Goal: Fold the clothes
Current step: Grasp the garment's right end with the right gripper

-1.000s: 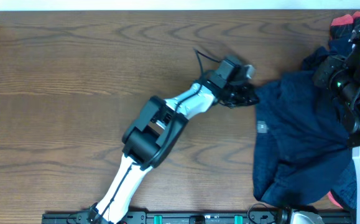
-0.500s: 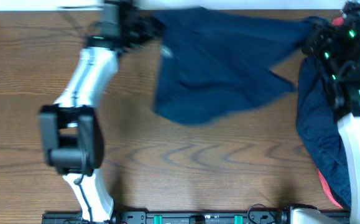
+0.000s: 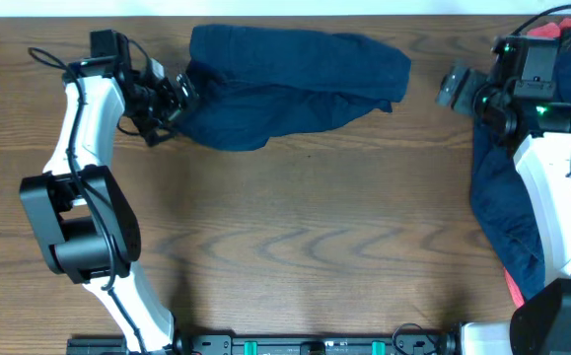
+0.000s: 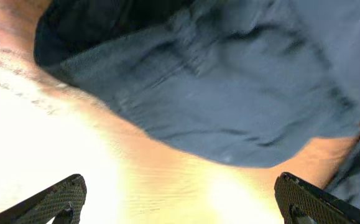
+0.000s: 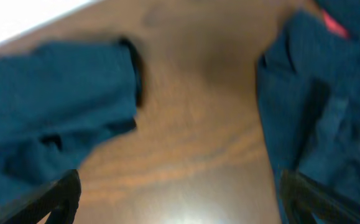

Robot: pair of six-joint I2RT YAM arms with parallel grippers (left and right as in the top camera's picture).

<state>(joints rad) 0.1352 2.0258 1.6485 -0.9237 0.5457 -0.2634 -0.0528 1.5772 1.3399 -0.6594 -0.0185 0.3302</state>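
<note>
A navy-blue garment (image 3: 285, 84) of the clothes lies bunched and wrinkled along the table's far edge. My left gripper (image 3: 177, 96) is at its left end, open. In the left wrist view the fabric (image 4: 217, 87) fills the upper frame, and the open left gripper (image 4: 180, 202) has only bare table between its fingertips (image 4: 58, 196). My right gripper (image 3: 455, 86) stands open just right of the garment, apart from it. In the right wrist view the garment (image 5: 49, 112) lies to the left, and the right gripper (image 5: 183, 199) is open and empty.
A pile of more navy clothes (image 3: 502, 187) with red fabric (image 3: 566, 37) in it lies along the table's right edge under the right arm, also seen in the right wrist view (image 5: 323, 93). Brown wooden table (image 3: 295, 237) stretches in front of the garment.
Both grippers have opened and let go of the garment, which was stretched between them. It has dropped onto the table's far edge. The left gripper has moved to its left end.
</note>
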